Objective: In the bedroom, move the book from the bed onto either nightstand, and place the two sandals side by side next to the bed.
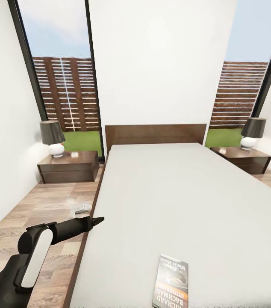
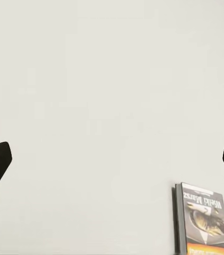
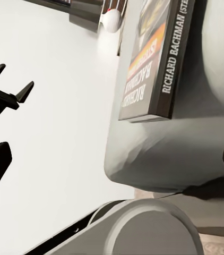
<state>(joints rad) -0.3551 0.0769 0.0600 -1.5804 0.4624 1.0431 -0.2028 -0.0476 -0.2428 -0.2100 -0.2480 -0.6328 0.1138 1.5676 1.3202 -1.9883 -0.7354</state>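
The book (image 1: 171,282) lies flat on the white mattress of the bed (image 1: 174,201), near its foot, its grey cover with an orange band facing up. My left gripper (image 1: 95,221) hovers open over the bed's left edge, well short of the book. In the left wrist view the book (image 2: 203,220) lies to one side of the open left gripper (image 2: 112,162). My right gripper (image 3: 112,162) is open and empty, low by the mattress corner, with the book (image 3: 154,58) ahead of it. A small pale shape (image 1: 81,209) lies on the floor left of the bed; I cannot tell if it is a sandal.
Two dark nightstands flank the headboard (image 1: 154,133), the left one (image 1: 69,166) and the right one (image 1: 242,158), each carrying a lamp with a dark shade. Tall windows stand behind them. Wood-plank floor (image 1: 37,214) runs along the bed's left side to a white wall.
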